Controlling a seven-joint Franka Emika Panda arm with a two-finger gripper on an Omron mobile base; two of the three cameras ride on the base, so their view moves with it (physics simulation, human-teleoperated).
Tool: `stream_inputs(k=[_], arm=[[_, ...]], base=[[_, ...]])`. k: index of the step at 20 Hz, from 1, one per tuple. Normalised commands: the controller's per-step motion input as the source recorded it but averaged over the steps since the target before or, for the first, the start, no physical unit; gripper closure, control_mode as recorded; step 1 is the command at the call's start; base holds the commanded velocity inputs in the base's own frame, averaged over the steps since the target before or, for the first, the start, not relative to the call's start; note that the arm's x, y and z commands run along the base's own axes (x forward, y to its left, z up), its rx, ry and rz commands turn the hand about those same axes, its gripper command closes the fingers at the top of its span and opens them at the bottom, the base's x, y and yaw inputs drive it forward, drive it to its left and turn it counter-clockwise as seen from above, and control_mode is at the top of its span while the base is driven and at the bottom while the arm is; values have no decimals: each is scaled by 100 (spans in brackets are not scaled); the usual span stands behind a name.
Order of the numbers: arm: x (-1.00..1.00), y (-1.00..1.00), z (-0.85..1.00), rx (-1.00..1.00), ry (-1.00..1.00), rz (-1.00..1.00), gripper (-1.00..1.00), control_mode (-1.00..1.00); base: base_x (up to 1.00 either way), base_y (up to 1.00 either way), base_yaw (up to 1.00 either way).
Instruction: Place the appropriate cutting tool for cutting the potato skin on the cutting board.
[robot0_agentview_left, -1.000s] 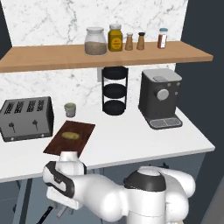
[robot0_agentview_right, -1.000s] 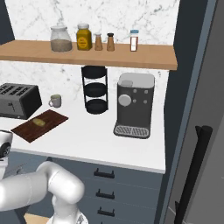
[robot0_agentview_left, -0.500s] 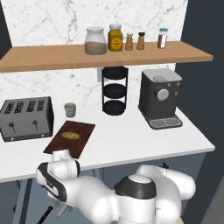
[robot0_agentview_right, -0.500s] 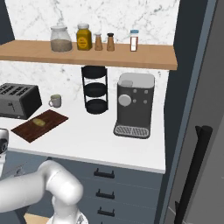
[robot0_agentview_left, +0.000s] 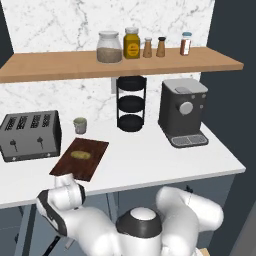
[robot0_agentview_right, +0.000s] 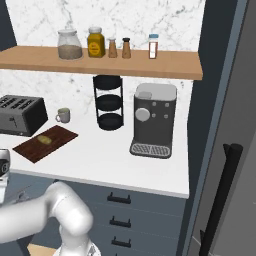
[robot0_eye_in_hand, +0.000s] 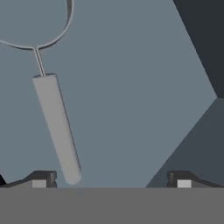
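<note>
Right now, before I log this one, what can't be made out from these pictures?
- Hand view: the grey-handled utensil has its looped head cut off by the top edge, so I cannot tell whether it is the peeler.
- Hand view: the claw stands open, but its fingers are cut off by the bottom edge.
- Base views: labels on the shelf jars are too small to read.

Even, soft rendered light; the white countertop (robot0_agentview_left: 150, 155) reads bright, a soft shadow under the long wooden shelf (robot0_agentview_left: 120, 64). Hand view dim, flat grey, slightly blurred
</note>
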Motion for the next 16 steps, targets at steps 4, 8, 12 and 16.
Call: stream_inputs(k=[4,8,12,16], arm=[[4,0,-33,0,0,2,-100,-100],[18,0,-34,0,0,4,-100,-100],[27,0,-34,0,0,6,-100,-100],[21,1,-37,0,0,6,-100,-100]], base=[[0,0,0],[0,0,0],[0,0,0],[0,0,0]])
